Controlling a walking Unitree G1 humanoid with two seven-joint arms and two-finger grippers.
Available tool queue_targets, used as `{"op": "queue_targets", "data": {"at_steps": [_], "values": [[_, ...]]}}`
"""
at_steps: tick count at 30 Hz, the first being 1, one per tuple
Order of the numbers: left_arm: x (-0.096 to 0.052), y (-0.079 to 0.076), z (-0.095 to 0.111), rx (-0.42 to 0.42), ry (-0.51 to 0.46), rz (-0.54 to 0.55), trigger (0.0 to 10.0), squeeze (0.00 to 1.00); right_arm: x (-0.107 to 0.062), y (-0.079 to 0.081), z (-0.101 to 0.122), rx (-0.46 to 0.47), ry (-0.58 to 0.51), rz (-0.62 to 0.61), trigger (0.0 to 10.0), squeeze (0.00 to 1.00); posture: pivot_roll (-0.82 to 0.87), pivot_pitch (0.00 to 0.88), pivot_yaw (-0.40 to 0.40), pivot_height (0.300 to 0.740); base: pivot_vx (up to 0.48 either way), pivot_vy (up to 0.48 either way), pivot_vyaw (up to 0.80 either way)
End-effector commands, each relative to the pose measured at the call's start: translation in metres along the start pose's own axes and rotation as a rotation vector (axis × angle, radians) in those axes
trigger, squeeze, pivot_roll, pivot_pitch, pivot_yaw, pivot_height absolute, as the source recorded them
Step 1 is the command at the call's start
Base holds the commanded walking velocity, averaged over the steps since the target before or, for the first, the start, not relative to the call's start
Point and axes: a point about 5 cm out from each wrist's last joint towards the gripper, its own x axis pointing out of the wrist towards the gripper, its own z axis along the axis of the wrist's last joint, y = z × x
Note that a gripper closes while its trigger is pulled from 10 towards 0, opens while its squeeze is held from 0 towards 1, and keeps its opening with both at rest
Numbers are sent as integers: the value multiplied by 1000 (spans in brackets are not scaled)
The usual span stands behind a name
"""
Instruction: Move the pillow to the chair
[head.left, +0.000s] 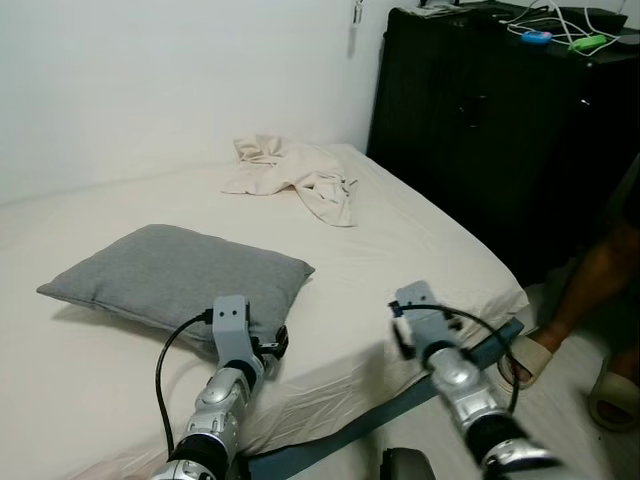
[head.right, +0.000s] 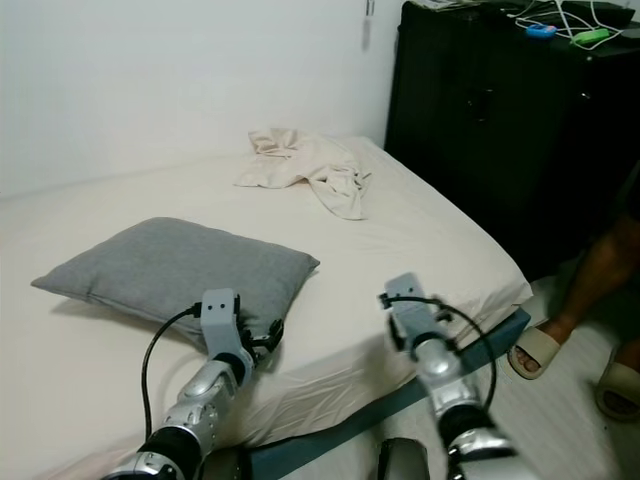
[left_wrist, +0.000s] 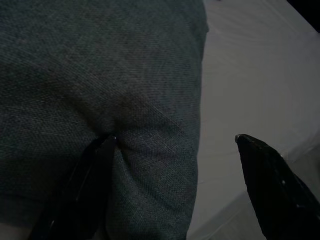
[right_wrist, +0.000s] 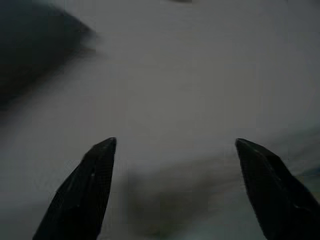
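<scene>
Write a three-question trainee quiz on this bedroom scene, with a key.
1. True or false: the left gripper has its fingers spread around a corner of the grey pillow.
2. What lies crumpled on the bed near the wall?
A. a cream cloth
B. a red towel
C. a book
3. Fill in: the right gripper is open over the ____, apart from the pillow.

Key
1. True. One finger presses into the pillow's fabric; the other stands off over the sheet.
2. A, the cream cloth.
3. Sheet, the bed's pale sheet near its front edge.
</scene>
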Motion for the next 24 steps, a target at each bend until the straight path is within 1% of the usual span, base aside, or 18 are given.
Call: {"op": "queue_targets", "data": {"at_steps": [1, 3, 4, 5, 6, 8, 9, 11, 12, 14, 15, 16, 17, 18, 19, 20, 22, 24], "values": [[-1, -1, -5, -16, 20, -8, 10000, 0, -2, 17, -11, 206, 7, 169, 10000, 0, -23, 39, -22, 583, 0, 0, 0], [-1, -1, -5, -16, 20, -8, 10000, 0, -2, 17, -11, 206, 7, 169, 10000, 0, -23, 39, -22, 583, 0, 0, 0], [-1, -1, -6, -17, 24, -8, 10000, 0, -4, 25, -17, 238, 32, 224, 10000, 0, -23, 39, -22, 583, 0, 0, 0], [-2, -2, -8, -14, 32, -7, 10000, 0, -6, 35, -26, 225, 68, 279, 10000, 0, -23, 39, -22, 583, 0, 0, 0], [-2, -2, -8, -14, 32, -7, 10000, 0, -6, 35, -26, 225, 68, 279, 10000, 0, -23, 39, -22, 583, 0, 0, 0], [-2, -1, -10, -10, 42, 4, 10000, 0, -10, 50, -39, 197, 104, 344, 10000, 0, -25, 39, -21, 583, 0, 0, 0], [-2, -1, -10, -10, 42, 4, 10000, 0, -10, 50, -39, 197, 104, 344, 10000, 0, -25, 39, -21, 583, 0, 0, 0], [-3, 4, -12, -60, 55, 51, 10000, 0, -13, 54, -45, 171, 106, 359, 10000, 0, -27, 40, -19, 583, 0, 0, 0], [-3, 9, -9, -108, 38, 92, 10000, 0, -14, 53, -47, 164, 106, 354, 10000, 0, -29, 42, -16, 583, 0, 0, 0], [-3, 12, -7, -140, 24, 118, 10000, 0, -15, 51, -48, 161, 105, 349, 10000, 0, -29, 42, -16, 583, 0, 0, 0], [-3, 17, 2, -101, -27, 149, 10000, 0, -16, 49, -47, 171, 103, 355, 10000, 0, -32, 45, -13, 583, 0, 0, 0], [-3, 20, 12, -25, -88, 156, 10000, 0, -16, 46, -47, 181, 100, 358, 10000, 0, -31, 50, -12, 583, 0, 0, 0], [-3, 20, 12, -25, -88, 156, 10000, 0, -16, 46, -47, 181, 100, 358, 10000, 0, -31, 50, -12, 583, 0, 0, 0], [-4, 20, 24, 107, -155, 144, 10000, 0, -17, 44, -46, 189, 99, 359, 10000, 0, -30, 53, -12, 583, 0, 0, 0], [-6, 17, 37, 287, -235, 104, 10000, 0, -18, 41, -47, 194, 102, 357, 10000, 0, -26, 55, -12, 583, 0, 0, 0], [-8, 12, 44, 429, -290, 66, 10000, 0, -18, 40, -48, 196, 106, 354, 10000, 0, -21, 57, -16, 583, 0, 0, 0], [-14, 2, 45, 646, -345, -22, 10000, 0, -19, 39, -50, 193, 118, 352, 10000, 0, -16, 62, -17, 583, 0, 0, 0], [-16, -2, 41, 726, -352, -55, 10000, 0, -20, 39, -51, 186, 123, 351, 10000, 0, -15, 63, -17, 583, 0, 0, 0]]}}
